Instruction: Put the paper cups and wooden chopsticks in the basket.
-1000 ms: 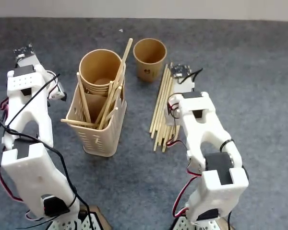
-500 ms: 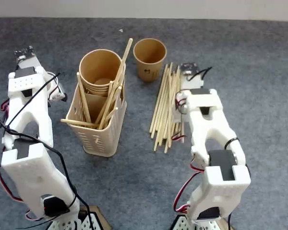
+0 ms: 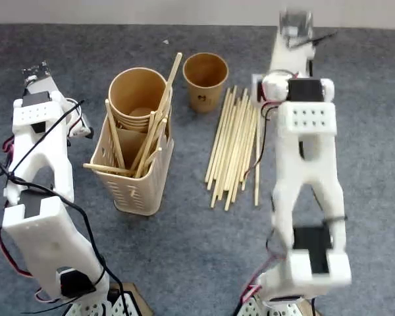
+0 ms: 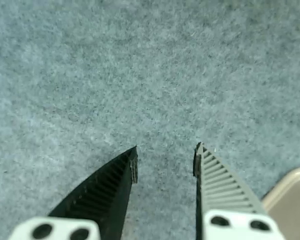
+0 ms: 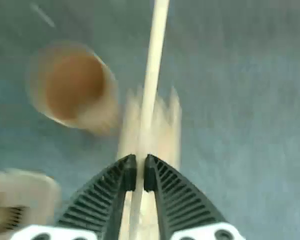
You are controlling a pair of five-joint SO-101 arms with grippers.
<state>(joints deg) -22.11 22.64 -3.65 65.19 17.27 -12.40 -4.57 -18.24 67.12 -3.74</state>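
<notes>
High view: basket (image 3: 135, 191) part-filled, one paper cup (image 3: 205, 80) and chopstick pile (image 3: 234, 151) outstanding beside it; your right fingers (image 5: 107, 192) clamp a chopstick (image 5: 155, 65), left fingers (image 4: 110, 190) apart.

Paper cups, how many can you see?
2 for sure: one loose cup stands on the carpet beside the basket, one top cup sits in the basket. More seem nested beneath it, partly hidden.
</notes>
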